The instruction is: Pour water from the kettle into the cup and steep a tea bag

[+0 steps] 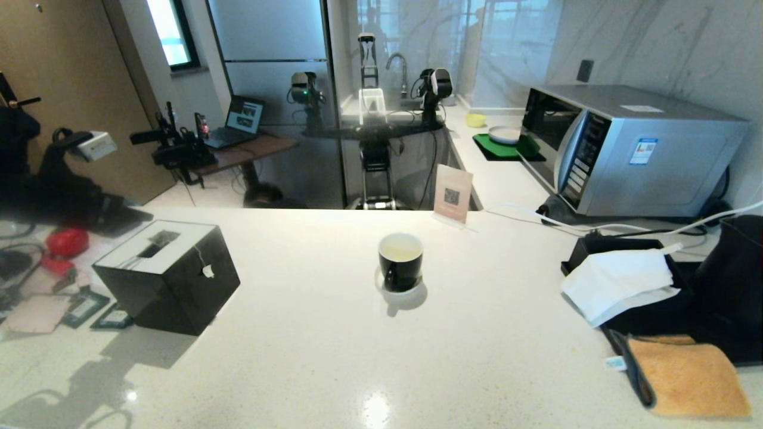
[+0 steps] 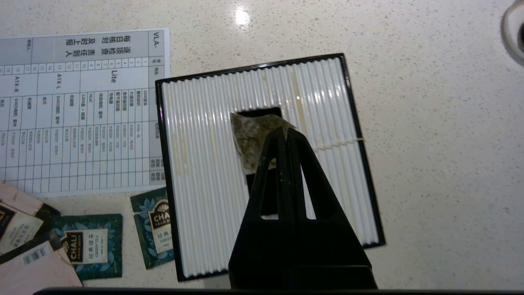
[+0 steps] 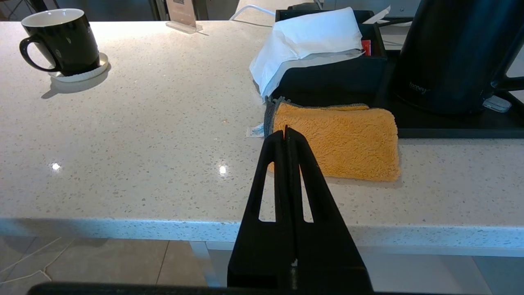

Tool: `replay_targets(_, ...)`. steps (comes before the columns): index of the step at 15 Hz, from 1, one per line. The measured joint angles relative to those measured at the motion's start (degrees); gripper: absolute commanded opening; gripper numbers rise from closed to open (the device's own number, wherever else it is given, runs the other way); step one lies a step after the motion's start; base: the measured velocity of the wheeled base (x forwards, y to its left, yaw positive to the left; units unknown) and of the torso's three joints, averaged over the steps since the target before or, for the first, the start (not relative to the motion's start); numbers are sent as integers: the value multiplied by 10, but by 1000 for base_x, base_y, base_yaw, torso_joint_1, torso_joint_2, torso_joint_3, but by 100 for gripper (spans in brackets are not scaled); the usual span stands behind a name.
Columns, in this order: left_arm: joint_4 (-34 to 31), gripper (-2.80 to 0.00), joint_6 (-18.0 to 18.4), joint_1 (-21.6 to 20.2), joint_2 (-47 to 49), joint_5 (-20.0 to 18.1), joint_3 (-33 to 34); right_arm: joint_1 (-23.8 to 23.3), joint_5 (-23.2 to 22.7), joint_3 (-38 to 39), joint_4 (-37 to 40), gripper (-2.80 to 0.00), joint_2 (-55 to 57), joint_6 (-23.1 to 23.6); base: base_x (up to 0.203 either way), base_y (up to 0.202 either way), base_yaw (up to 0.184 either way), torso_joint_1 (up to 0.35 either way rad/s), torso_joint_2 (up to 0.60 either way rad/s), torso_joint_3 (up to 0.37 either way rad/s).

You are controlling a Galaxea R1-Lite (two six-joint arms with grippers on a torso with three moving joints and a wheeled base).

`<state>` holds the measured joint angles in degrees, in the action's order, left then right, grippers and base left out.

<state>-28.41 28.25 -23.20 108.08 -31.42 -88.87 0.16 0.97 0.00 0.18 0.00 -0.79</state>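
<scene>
Left gripper [image 2: 285, 132] is shut and empty above the wet tea bag [image 2: 254, 141], which lies across the slot of the black box [image 2: 204, 164] near the counter's left edge, apparently for discarding. Cup [image 1: 400, 261] sits mid-counter, filled. Right gripper [image 3: 285, 130] is closed and empty, parked off the near edge; kettle [image 3: 450, 53] sits at the right edge.

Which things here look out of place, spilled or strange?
A wet brown tea bag lies across the slot on top of the black box, its string trailing over the edge. Brownish streaks stain the ribbed white top. The shut left pincer hangs above it.
</scene>
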Motion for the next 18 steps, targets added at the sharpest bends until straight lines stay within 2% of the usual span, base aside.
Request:
replay_targets(13,17,-280,2,0,57,-1,10,0,0,0,0,-280,0,0,0,0,0,0,0,0)
replay_targets(18,17,-280,25,0,64,-1,15,0,0,0,0,-280,0,0,0,0,0,0,0,0)
